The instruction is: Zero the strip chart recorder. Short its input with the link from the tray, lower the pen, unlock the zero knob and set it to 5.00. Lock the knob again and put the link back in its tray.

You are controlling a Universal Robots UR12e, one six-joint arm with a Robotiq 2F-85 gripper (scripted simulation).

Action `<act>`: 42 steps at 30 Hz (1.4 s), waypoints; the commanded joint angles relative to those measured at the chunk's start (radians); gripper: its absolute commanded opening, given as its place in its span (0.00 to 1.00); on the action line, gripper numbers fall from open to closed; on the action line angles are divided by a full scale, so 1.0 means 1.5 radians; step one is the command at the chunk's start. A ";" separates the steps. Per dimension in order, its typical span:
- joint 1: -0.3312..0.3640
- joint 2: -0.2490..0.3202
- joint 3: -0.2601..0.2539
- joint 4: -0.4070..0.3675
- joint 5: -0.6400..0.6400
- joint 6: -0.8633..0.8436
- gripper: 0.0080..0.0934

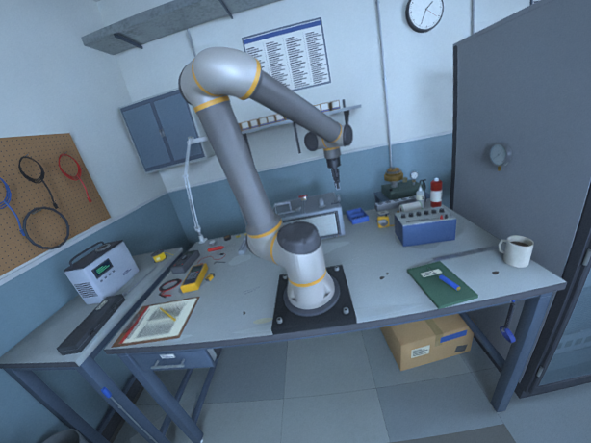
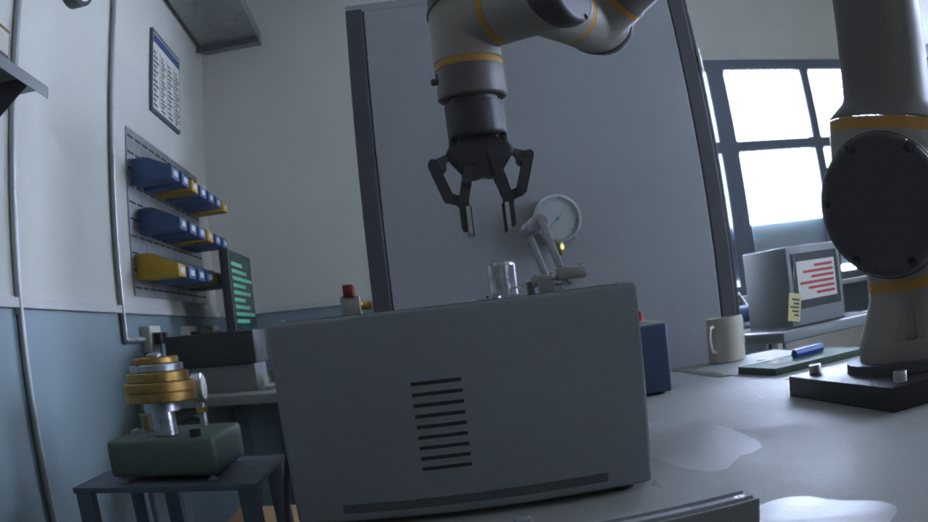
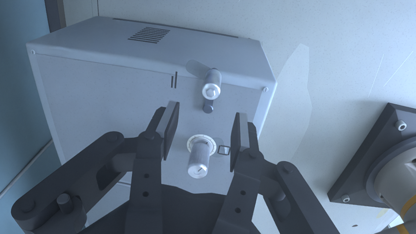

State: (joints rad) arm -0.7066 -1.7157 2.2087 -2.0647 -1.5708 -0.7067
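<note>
The link's blue tray [image 1: 357, 215] sits on the bench right of the recorder, and I cannot tell whether the link lies in it. The grey strip chart recorder [image 1: 310, 215] stands at the back of the bench. On its top a ribbed silver zero knob [image 3: 199, 159] stands upright over a white dial, with a pale lever [image 3: 211, 84] just beyond it. My gripper [image 3: 202, 139] hangs above and to the right of the knob, well clear of it, open and holding nothing; from the second side camera its fingers [image 2: 487, 224] end above the knob [image 2: 503, 279].
The lever [image 2: 544, 250] rises beside the knob, close under the fingers. A grey partition [image 1: 520, 135] stands to the right. A blue box [image 1: 425, 225], bottles and a small yellow part [image 1: 383, 221] crowd the bench right of the tray.
</note>
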 commanded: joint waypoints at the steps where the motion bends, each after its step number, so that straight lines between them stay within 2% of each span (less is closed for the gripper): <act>1: 0.000 0.001 0.001 -0.002 0.000 0.000 0.47; 27: 0.000 0.046 0.045 -0.092 0.000 0.000 0.47; 42: 0.000 0.055 0.052 -0.108 0.000 0.000 0.47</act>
State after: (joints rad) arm -0.7067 -1.6324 2.2883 -2.2268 -1.5708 -0.7067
